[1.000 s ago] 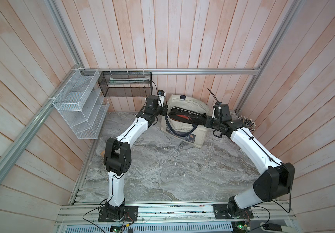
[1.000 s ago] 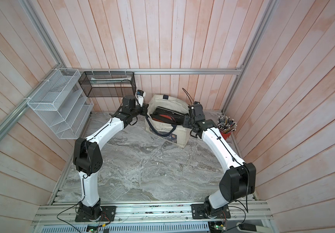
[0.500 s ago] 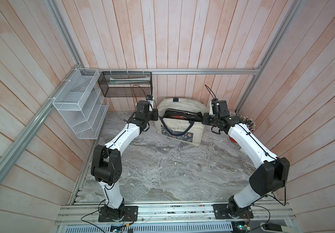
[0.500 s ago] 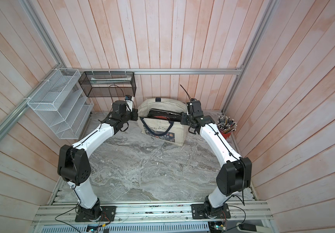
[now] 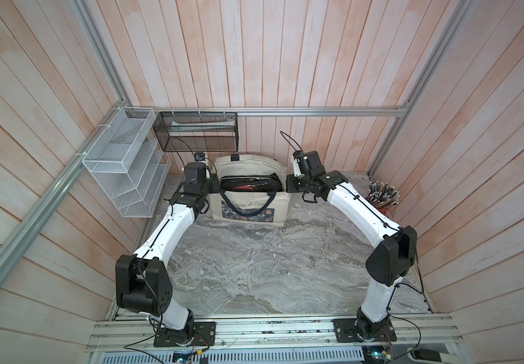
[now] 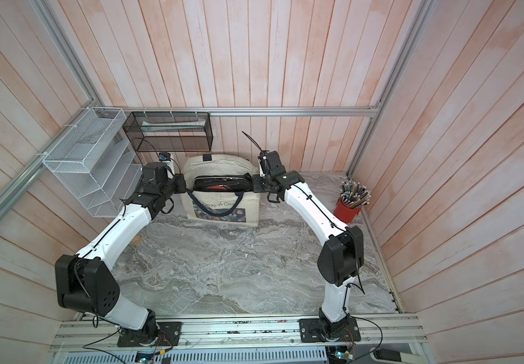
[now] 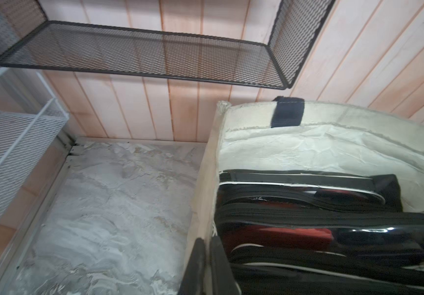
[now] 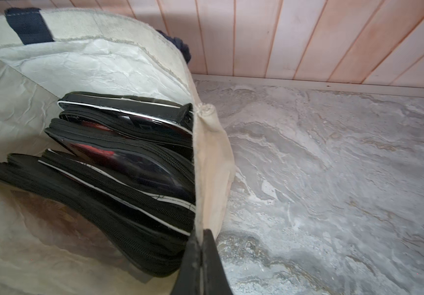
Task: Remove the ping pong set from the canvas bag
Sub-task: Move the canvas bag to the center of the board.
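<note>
Standing at the back of the counter (image 5: 254,268), the canvas bag (image 5: 248,209) is pinched at its two end walls. The left gripper (image 7: 207,245) is clamped on one rim edge and the right gripper (image 8: 202,238) on the opposite one, so the mouth is held spread. The ping pong set (image 5: 249,185) is seen inside, on edge: black zippered casing, glossy clear windows, red showing behind. It is judged light and semi-stiff, the windows probably slippery. The fabric zipper edge at the top is judged the best hold. The bag cloth is limp, so sagging is expected if a rim is released.
</note>
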Robot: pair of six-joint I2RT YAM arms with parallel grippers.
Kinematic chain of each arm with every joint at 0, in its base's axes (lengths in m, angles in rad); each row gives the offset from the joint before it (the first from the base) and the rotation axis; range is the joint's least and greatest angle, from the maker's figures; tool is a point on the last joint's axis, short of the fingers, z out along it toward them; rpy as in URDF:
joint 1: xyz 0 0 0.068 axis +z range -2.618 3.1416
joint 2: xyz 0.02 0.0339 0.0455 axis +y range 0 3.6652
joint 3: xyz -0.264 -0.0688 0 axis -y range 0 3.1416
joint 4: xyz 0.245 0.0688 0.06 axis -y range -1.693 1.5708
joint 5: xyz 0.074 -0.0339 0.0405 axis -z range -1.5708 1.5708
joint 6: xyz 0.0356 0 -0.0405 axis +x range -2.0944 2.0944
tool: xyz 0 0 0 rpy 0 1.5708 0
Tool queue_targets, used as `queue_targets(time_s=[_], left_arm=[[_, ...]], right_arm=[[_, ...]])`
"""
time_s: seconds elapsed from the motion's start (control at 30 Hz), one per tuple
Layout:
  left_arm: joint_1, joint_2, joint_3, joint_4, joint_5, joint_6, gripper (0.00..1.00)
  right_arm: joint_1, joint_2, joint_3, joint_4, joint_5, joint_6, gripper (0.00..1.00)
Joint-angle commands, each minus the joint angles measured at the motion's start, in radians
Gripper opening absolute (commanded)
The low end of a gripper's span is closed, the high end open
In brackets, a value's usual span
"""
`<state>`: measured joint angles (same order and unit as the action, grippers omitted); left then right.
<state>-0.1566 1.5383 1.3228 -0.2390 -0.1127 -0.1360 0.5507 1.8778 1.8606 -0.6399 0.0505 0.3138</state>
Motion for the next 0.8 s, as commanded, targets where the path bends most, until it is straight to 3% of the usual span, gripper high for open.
queue_targets(time_s=[0.0, 0.2, 0.27, 0.3, 0.4, 0.43, 0.47, 0.67, 0.77], left_arm=[[0.033, -0.08, -0.028, 0.073, -0.056, -0.019, 0.0], [0.06, -0.14, -0.12, 0.104, -0.006, -0.041, 0.0], [0.06, -0.141, -0.128, 0.104, 0.021, -0.043, 0.0], [0.061, -0.142, -0.132, 0.108, 0.036, -0.047, 0.13], [0.061, -0.152, -0.155, 0.133, 0.07, -0.069, 0.71], [0.061, -0.157, -0.164, 0.145, 0.082, -0.074, 0.88], [0.061, -0.161, -0.167, 0.15, 0.089, -0.079, 0.99], [0.061, -0.15, -0.139, 0.156, 0.099, -0.068, 1.0], [0.061, -0.118, -0.109, 0.153, 0.101, -0.06, 1.0]], right_arm=[[0.044, 0.043, 0.069, -0.057, -0.004, -0.009, 0.0], [0.07, 0.053, 0.077, -0.067, -0.009, -0.002, 0.0], [0.069, 0.037, 0.056, -0.058, -0.007, -0.004, 0.14], [0.068, 0.029, 0.045, -0.052, -0.001, -0.004, 0.23], [0.069, 0.0, 0.024, -0.044, 0.044, -0.007, 0.58], [0.068, -0.014, 0.018, -0.04, 0.07, -0.01, 0.64], [0.069, -0.027, 0.014, -0.038, 0.096, -0.012, 0.69], [0.091, -0.129, 0.003, 0.02, 0.197, -0.082, 0.71], [0.146, -0.175, -0.008, 0.099, 0.175, -0.174, 0.71]])
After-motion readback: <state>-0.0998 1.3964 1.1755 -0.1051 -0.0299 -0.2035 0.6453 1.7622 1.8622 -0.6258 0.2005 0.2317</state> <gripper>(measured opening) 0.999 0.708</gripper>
